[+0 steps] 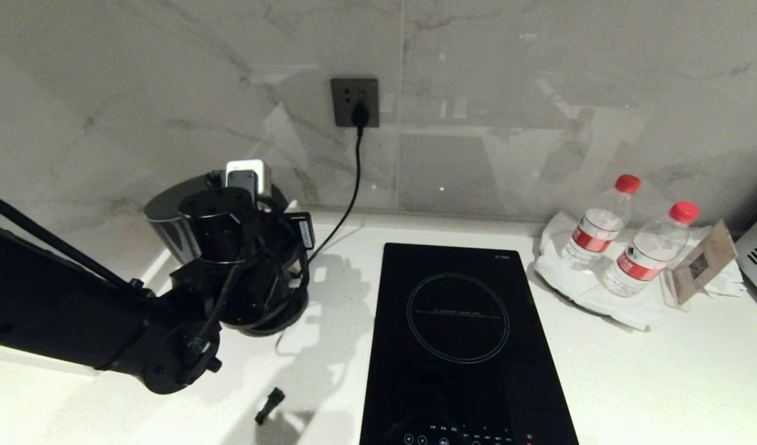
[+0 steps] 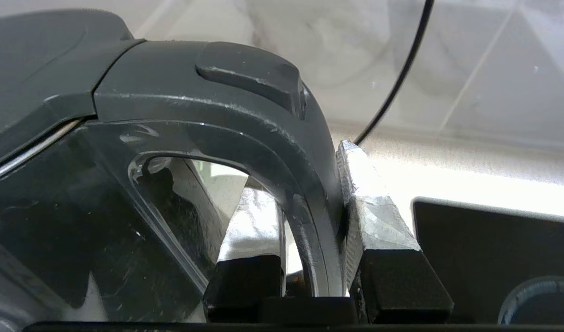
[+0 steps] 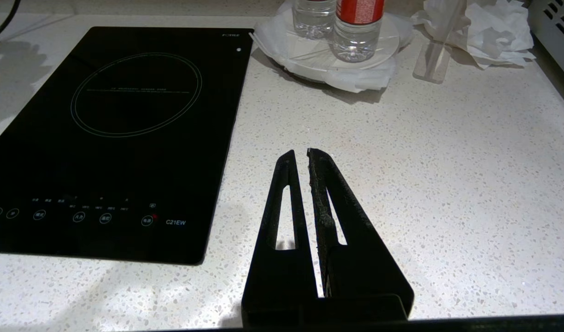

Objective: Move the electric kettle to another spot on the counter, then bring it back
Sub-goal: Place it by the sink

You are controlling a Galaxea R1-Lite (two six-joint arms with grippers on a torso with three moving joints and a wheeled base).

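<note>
The electric kettle (image 1: 166, 217) stands at the back left of the counter (image 1: 663, 377), close to the wall. My left arm (image 1: 75, 321) covers all but its grey lid and a strip of its glossy side. In the left wrist view, my left gripper (image 2: 305, 166) is shut on the kettle's dark grey loop handle (image 2: 263, 115). One taped finger (image 2: 252, 221) is inside the loop and the other presses on the outside. The glossy body (image 2: 56, 221) fills the space beside them. My right gripper (image 3: 298, 154) hangs shut and holding nothing over bare counter (image 3: 425, 184), to the right of the hob.
A black induction hob (image 1: 465, 346) lies mid-counter. The black base disc (image 1: 279, 318) sits under my left wrist, and its cord (image 1: 354, 179) runs up to the wall socket (image 1: 354, 102). A small black piece (image 1: 269, 405) lies near the front. Two water bottles (image 1: 601, 225) stand at the back right.
</note>
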